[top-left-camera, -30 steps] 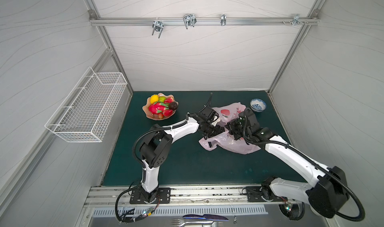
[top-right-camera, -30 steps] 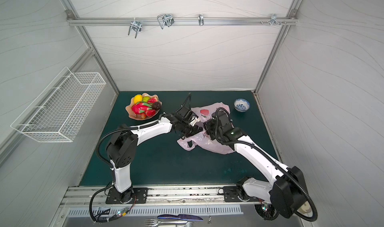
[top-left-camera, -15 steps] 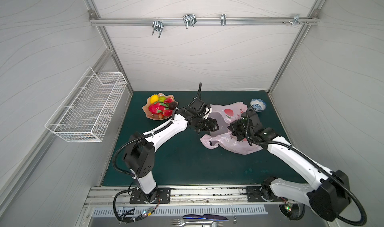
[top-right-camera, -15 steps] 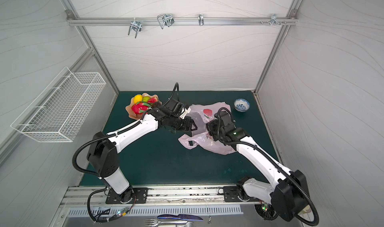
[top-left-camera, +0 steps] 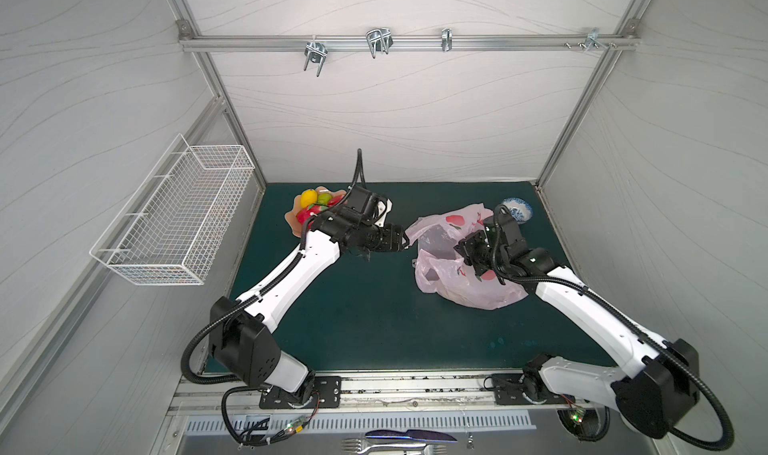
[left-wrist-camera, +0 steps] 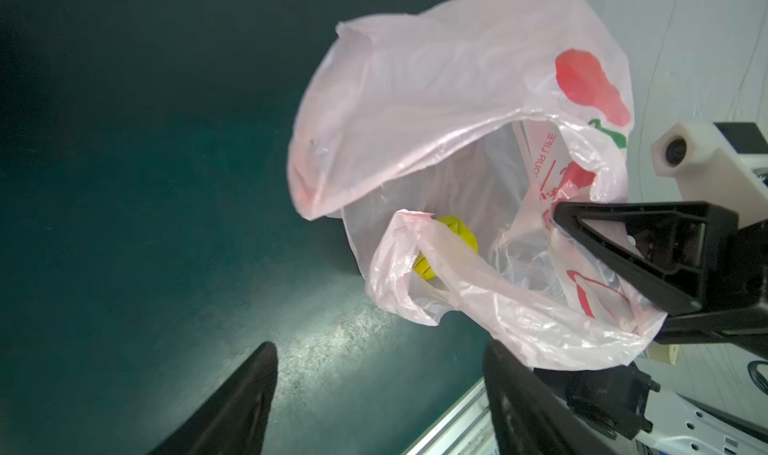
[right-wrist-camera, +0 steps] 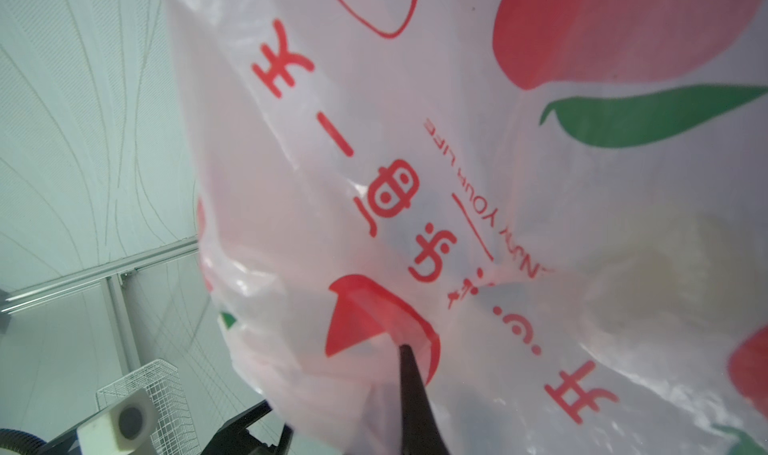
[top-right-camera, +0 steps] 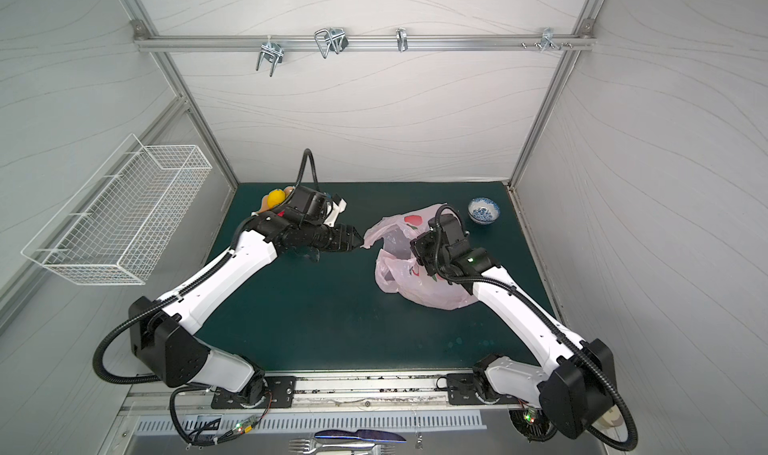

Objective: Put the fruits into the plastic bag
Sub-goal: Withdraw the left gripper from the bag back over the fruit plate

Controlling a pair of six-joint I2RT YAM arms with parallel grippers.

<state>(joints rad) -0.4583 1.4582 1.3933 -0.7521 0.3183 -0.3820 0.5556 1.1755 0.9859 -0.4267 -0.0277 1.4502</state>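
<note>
1 yellow fruit (left-wrist-camera: 457, 234) lay bagged; the other fruits (top-left-camera: 309, 201) waited in the dish (top-left-camera: 291, 221). The right tool (left-wrist-camera: 559, 216) pinched the plastic bag (top-left-camera: 465, 284); the left tool (top-left-camera: 404, 241) gaped empty.

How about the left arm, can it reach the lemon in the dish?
Probably yes. The left pincer is open and empty, and the lemon lies uncovered on top of the dish, beside that arm's wrist. The pincer points at the plastic bag, so it must turn round first.
</note>
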